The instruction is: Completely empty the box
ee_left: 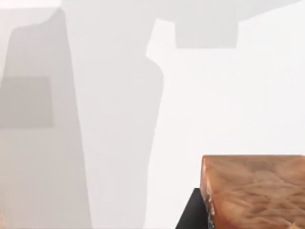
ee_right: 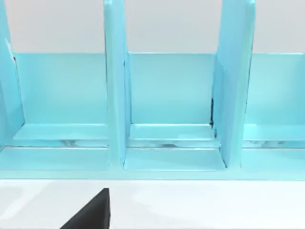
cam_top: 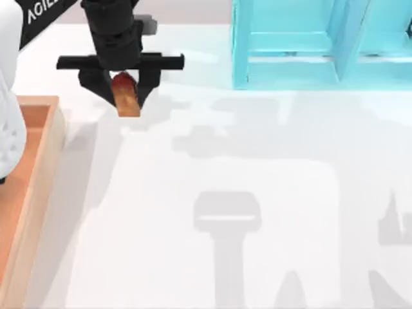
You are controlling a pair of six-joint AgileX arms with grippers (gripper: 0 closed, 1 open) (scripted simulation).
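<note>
- The box (cam_top: 40,161) lies at the left edge of the table (cam_top: 257,212), a shallow wooden tray with tan walls and an orange-brown floor. The part of the floor that I can see is bare, but an arm covers some of it.
- The left gripper (cam_top: 121,90) hangs over the table just to the right of the box, toward the far side. Its 2 fingers pinch a small brown block (cam_top: 126,96) from both sides, near its upper end.
- In the left wrist view the block (ee_left: 255,191) has a rough, crust-like surface, like bread. I judge it light and perhaps a little soft, so a moderate squeeze across the narrow sides should hold it; a hard squeeze may dent it.
- Further right, at the far edge, stands the blue shelf (cam_top: 322,45) with open compartments.
- The right wrist view faces this shelf (ee_right: 167,95) closely. I cannot tell how the right gripper's fingers stand.
</note>
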